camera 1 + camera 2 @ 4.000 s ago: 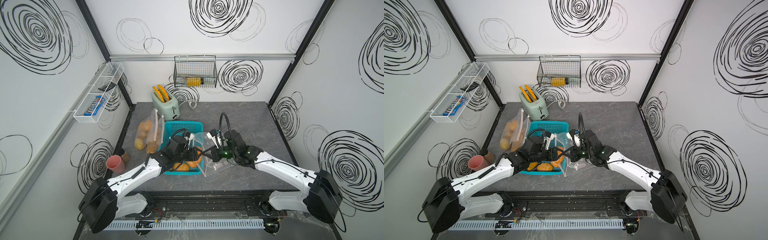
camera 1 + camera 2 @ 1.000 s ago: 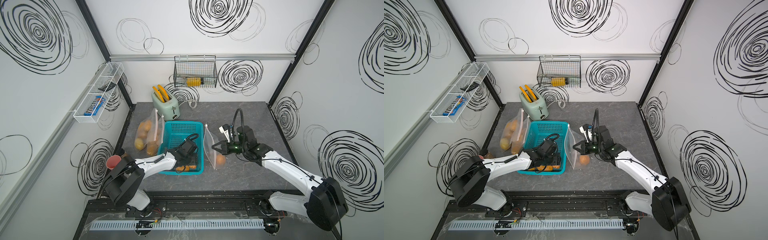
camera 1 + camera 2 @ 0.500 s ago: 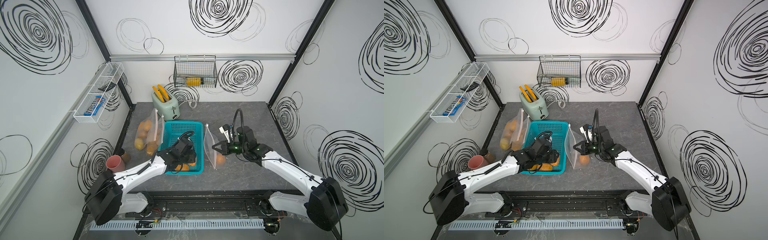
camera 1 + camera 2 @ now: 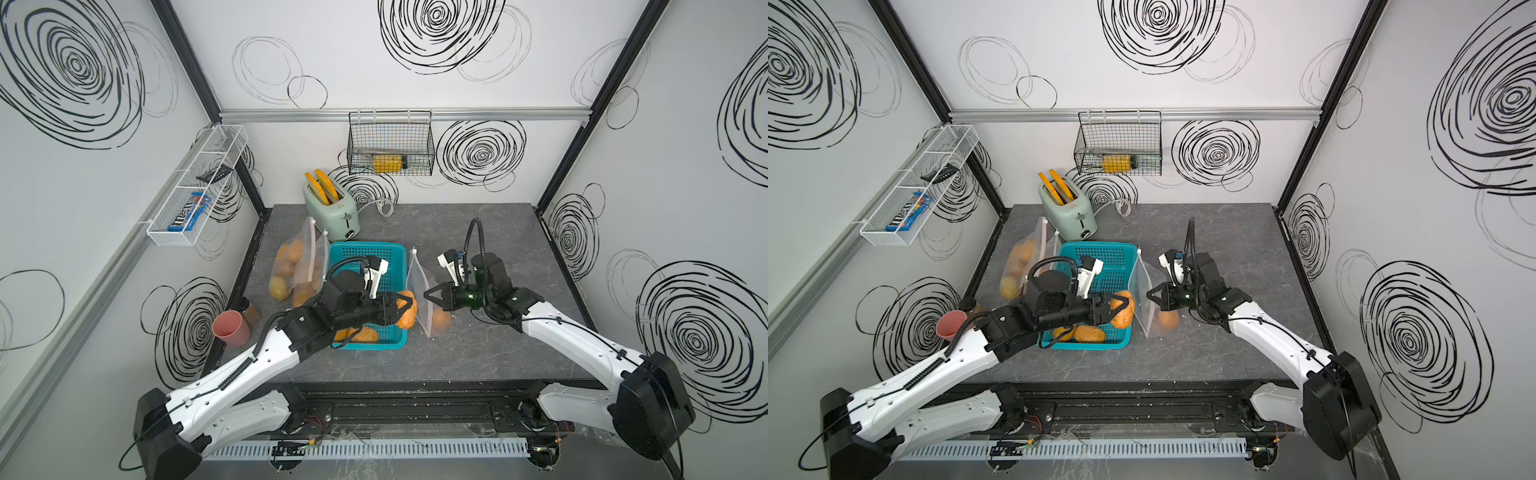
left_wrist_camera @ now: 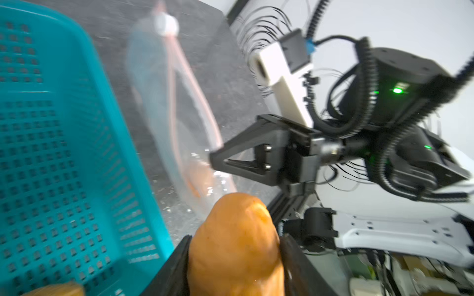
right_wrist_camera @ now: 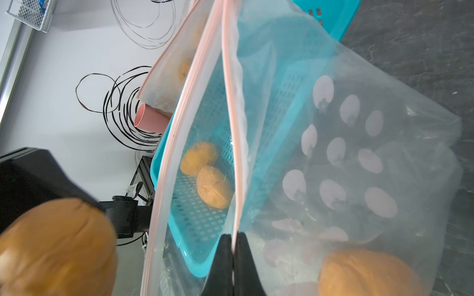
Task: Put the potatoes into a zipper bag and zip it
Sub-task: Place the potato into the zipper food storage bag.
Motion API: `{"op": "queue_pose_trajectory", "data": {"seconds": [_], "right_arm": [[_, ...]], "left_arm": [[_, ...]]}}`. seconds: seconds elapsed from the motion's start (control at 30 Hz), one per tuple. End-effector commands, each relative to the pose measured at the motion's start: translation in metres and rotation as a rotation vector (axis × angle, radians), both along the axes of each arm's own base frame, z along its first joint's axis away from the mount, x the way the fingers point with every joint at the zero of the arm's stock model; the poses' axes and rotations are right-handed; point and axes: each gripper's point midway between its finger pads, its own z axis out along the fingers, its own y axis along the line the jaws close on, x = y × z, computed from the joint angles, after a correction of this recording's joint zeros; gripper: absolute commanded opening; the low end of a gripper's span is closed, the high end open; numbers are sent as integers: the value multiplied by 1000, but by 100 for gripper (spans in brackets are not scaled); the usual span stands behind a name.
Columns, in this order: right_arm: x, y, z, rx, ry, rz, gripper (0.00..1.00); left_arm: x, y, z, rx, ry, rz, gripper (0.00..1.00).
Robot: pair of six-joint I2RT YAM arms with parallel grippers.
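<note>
At the left, a filled bag (image 4: 309, 245) holds several potatoes (image 4: 291, 255). The teal basket (image 4: 361, 253) beside it has a few loose potatoes (image 4: 362, 335). The left claw (image 4: 400, 309) is clamped on one potato (image 4: 409, 318) over the basket's right edge. The right claw (image 4: 428, 296) pinches the open bag (image 4: 417, 278) by its rim; another potato (image 4: 441, 321) lies inside.

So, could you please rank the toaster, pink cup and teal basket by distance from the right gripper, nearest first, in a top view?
From the right gripper:
1. teal basket, just to its left.
2. toaster, at the back.
3. pink cup, far left edge.
</note>
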Motion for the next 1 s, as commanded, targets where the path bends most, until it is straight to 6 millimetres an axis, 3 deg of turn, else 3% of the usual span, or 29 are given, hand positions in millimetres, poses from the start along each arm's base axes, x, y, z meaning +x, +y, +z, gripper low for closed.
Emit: {"op": "queue_pose_trajectory", "data": {"seconds": [0.0, 0.1, 0.23, 0.4, 0.6, 0.97], "right_arm": [[-3, 3, -3, -19, -3, 13, 0], [-5, 6, -3, -24, -6, 19, 0], [-7, 7, -2, -27, -8, 20, 0], [-7, 8, 3, -27, -17, 24, 0], [-9, 10, 6, -31, -25, 37, 0], [-14, 10, 16, -30, -41, 45, 0]], "left_arm": [[-2, -30, 50, -164, -52, -99, 54], [10, -39, 45, -131, -37, -83, 54], [31, -34, 15, -22, 3, 4, 53], [48, -12, -24, 90, 27, 116, 53], [63, 14, -54, 231, 16, 226, 52], [67, 16, -81, 302, 55, 243, 52]]}}
